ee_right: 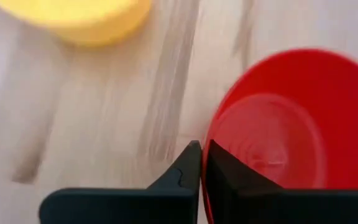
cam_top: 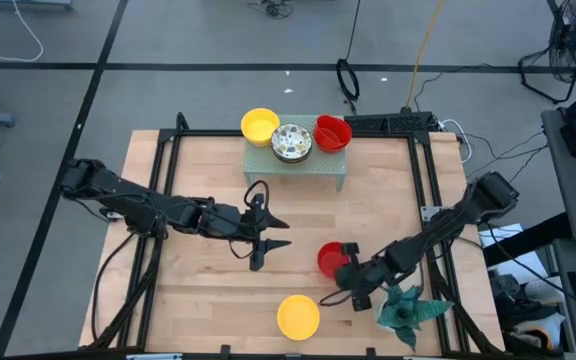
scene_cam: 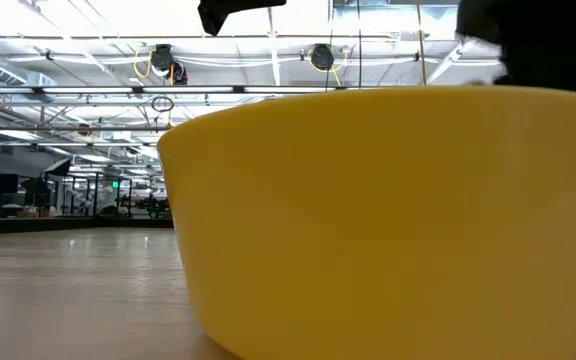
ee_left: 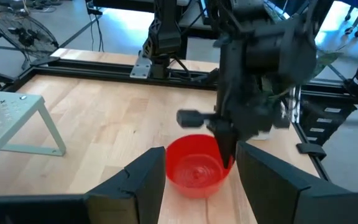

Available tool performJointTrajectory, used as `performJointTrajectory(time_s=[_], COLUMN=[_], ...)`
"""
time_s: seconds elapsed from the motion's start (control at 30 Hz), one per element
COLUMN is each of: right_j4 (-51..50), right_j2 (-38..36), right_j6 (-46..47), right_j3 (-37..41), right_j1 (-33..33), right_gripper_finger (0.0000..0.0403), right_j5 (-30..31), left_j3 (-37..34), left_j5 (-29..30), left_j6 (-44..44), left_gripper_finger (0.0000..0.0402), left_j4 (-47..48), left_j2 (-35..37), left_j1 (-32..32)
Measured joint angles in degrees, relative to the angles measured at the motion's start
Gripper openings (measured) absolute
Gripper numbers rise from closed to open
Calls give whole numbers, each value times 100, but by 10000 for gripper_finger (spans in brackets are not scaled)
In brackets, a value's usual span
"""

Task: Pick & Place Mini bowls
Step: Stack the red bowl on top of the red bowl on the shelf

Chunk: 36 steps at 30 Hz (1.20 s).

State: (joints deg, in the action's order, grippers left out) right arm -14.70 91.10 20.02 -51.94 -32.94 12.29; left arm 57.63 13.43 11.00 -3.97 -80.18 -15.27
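- Right gripper (ee_right: pixel 201 163) is clamped on the red bowl's (cam_top: pixel 332 258) rim, beside the plant (cam_top: pixel 408 308).
- Left gripper (cam_top: pixel 273 233) waits spread apart, left of it.
- Yellow bowl (cam_top: pixel 298 316) lies near, table's (cam_top: pixel 208 290) front.

Left end effector (cam_top: pixel 268 233) sits mid-frame, fingers spread wide (arm reaching from the left); right end effector (cam_top: pixel 346 268), lower right, is pinched closed.

Two dark, jointed arms (cam_top: pixel 138 205), black cables alongside; flat, angular matte-black fingers (ee_left: pixel 138 186), notched inner edges.
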Motion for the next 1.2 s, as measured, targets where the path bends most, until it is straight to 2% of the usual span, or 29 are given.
performJointTrajectory(time_s=[0.1, 0.17, 0.33, 0.43, 0.57, 0.67, 0.83, 1.03, 1.2], right_j4=[-15, -86, 18, 204, 797, 1303, 1667, 2039, 2825], right_j2=[-491, -953, -2201, -2826, -3293, -3349, -3043, -2473, -2078], right_j6=[-125, -144, -427, -909, -1928, -2554, -2989, -3030, -3429], right_j3=[0, 0, 0, -2, -2, -7, -7, -5, -7], right_j1=[61, 153, 610, 993, 1678, 2357, 3481, 4484, 4851], right_gripper_finger=[3, 3, 2, 1, 1, 1, 1, 0, 0], right_j5=[389, 885, 1745, 2262, 2851, 2818, 2782, 1592, 1434], left_j3=[0, 0, 0, 0, 0, 0, 0, 0, 0], left_j5=[0, 0, 0, 0, 2, 13, 15, 16, 17], left_j6=[-2, -2, -13, -67, -223, -381, -486, -487, -485], left_gripper_finger=[200, 200, 200, 200, 200, 200, 200, 200, 200], left_j4=[-2, -5, -9, -11, -11, -36, -76, -72, -59], left_j2=[-2, -2, -2, -2, -2, -2, -2, -4, -4], left_j1=[0, 0, 0, 0, 0, 2, 7, 14, 17])
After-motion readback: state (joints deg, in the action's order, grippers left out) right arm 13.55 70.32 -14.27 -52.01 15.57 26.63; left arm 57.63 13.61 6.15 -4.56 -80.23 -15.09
